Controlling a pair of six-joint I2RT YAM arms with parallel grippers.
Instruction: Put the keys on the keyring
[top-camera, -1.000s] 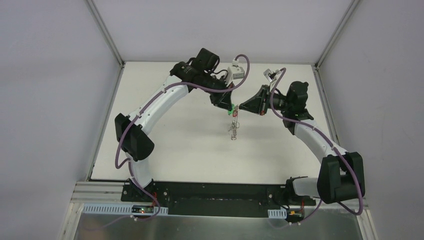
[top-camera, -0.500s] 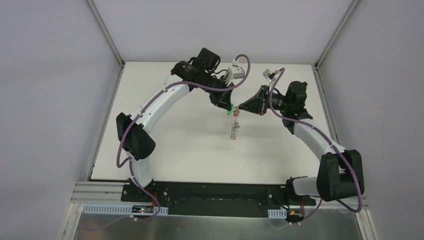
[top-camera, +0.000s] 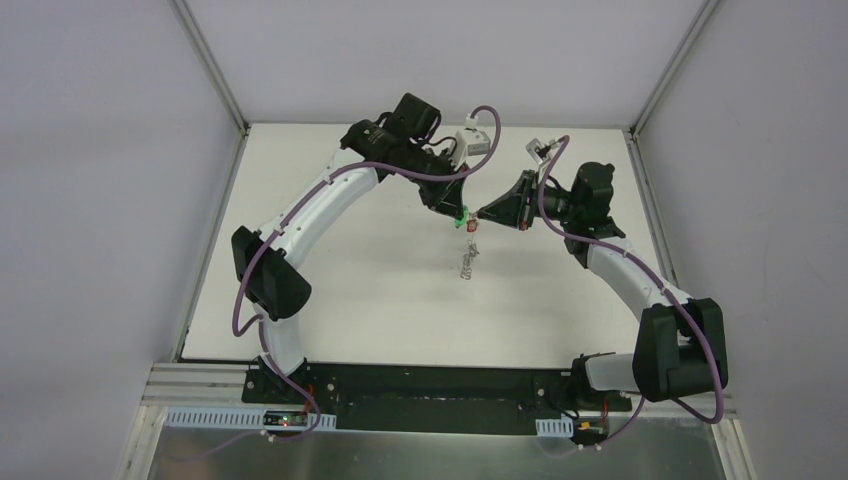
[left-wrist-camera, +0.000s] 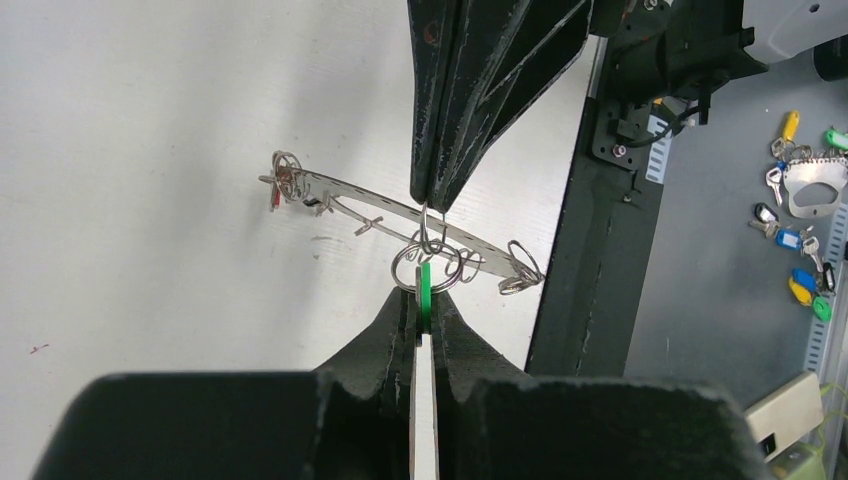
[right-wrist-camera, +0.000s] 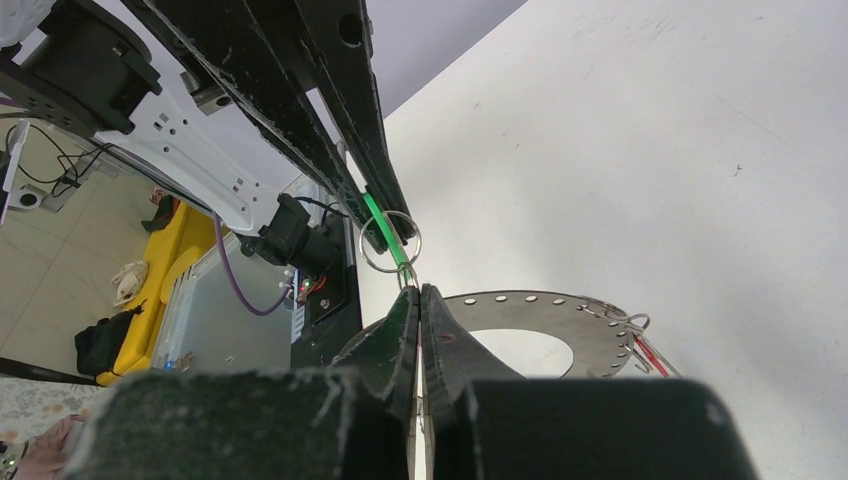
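Our left jaws clamp the green key (left-wrist-camera: 425, 285) edge-on while our right jaws pinch the keyring (left-wrist-camera: 370, 204) aloft, so we can thread them together.

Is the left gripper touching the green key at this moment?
Touching. The left wrist view shows the green key pinched between the closed fingers of the left gripper, with no gap on either side.
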